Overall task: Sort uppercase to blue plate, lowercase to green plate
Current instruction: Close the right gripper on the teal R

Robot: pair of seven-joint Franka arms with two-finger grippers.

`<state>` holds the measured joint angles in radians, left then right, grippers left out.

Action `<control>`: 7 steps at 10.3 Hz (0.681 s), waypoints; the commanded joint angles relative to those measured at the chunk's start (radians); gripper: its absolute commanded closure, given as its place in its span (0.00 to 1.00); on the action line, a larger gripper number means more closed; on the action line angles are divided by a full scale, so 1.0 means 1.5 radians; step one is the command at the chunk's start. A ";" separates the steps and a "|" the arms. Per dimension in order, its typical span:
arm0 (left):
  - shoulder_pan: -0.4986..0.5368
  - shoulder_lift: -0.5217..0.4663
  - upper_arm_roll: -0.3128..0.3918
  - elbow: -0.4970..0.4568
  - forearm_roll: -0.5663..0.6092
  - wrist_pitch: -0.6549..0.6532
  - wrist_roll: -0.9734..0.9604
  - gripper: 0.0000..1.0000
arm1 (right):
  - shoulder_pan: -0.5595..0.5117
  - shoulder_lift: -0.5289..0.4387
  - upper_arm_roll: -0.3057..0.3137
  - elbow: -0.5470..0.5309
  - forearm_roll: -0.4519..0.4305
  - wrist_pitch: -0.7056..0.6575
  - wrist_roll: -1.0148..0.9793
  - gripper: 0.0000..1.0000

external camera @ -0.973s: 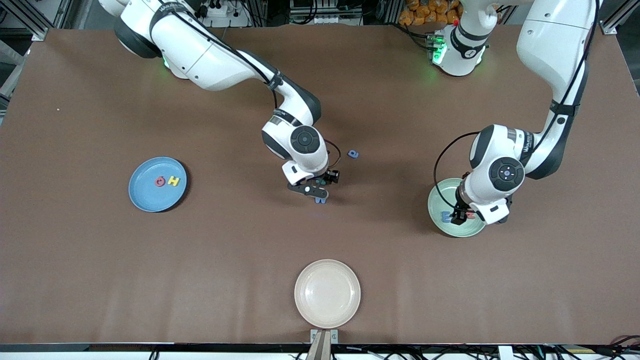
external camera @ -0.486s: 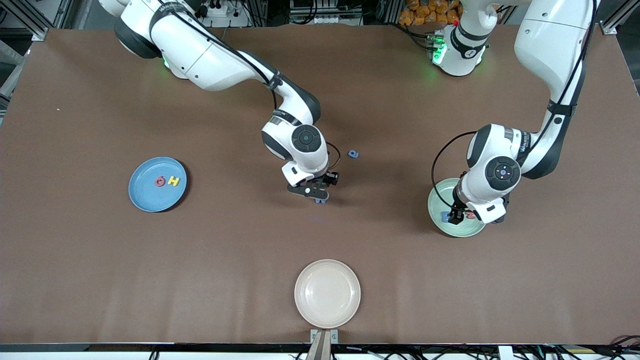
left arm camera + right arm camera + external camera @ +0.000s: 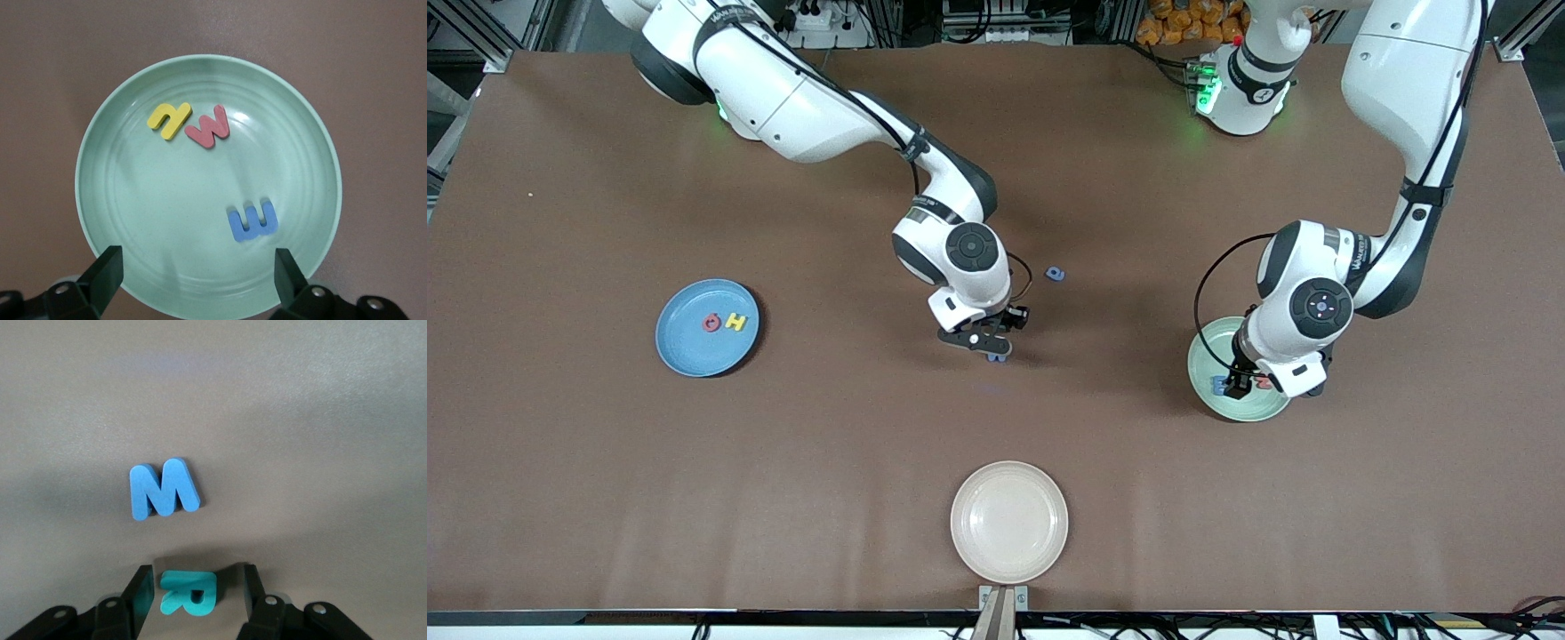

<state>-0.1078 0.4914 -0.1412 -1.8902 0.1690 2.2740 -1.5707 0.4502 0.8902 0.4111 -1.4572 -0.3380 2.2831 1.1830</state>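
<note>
My right gripper [image 3: 987, 342] [image 3: 195, 583] is low at the middle of the table, open. The teal R [image 3: 189, 592] lies between its fingers, with a gap showing on one side. The blue M [image 3: 163, 490] [image 3: 996, 358] lies flat beside the R. The blue e-like lowercase letter [image 3: 1056, 273] sits farther from the front camera. The blue plate [image 3: 694, 356] holds the red Q [image 3: 711, 322] and the yellow H [image 3: 735, 322]. My left gripper [image 3: 1240, 387] [image 3: 198, 263] hangs open over the green plate [image 3: 167, 193] [image 3: 1205, 356]. That plate holds the yellow y [image 3: 170, 120], the red m [image 3: 208, 127] and the blue m [image 3: 253, 222].
A beige plate [image 3: 1009, 522] with nothing in it stands near the table's front edge, at the middle. The brown table [image 3: 827, 444] has open room between the plates.
The right gripper's fingers have drawn closer together around the teal R. The left gripper has shifted slightly over the green plate and then held still.
</note>
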 commanded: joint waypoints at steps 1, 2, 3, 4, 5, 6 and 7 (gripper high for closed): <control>-0.002 -0.008 -0.001 -0.004 0.016 -0.008 -0.010 0.00 | 0.003 0.011 0.004 0.016 -0.004 -0.009 -0.003 0.38; -0.002 -0.008 -0.001 -0.004 0.016 -0.008 -0.010 0.00 | 0.003 0.012 0.004 0.014 -0.004 -0.008 -0.002 0.38; -0.002 -0.008 -0.001 -0.004 0.016 -0.008 -0.011 0.00 | 0.004 0.013 0.004 0.014 -0.004 -0.004 -0.001 0.39; -0.001 -0.008 -0.001 -0.004 0.016 -0.008 -0.011 0.00 | 0.004 0.013 0.004 0.014 -0.003 -0.004 0.000 0.40; -0.001 -0.008 -0.001 -0.004 0.016 -0.008 -0.011 0.00 | 0.004 0.013 0.005 0.014 -0.003 -0.004 0.000 0.40; -0.001 -0.008 -0.001 -0.004 0.016 -0.008 -0.011 0.00 | 0.006 0.013 0.005 0.014 -0.003 -0.003 0.000 0.44; -0.001 -0.008 -0.001 -0.004 0.016 -0.008 -0.011 0.00 | 0.005 0.012 0.006 0.014 -0.003 -0.003 0.000 0.49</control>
<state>-0.1078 0.4914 -0.1412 -1.8902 0.1690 2.2740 -1.5714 0.4539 0.8959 0.4132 -1.4572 -0.3375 2.2835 1.1831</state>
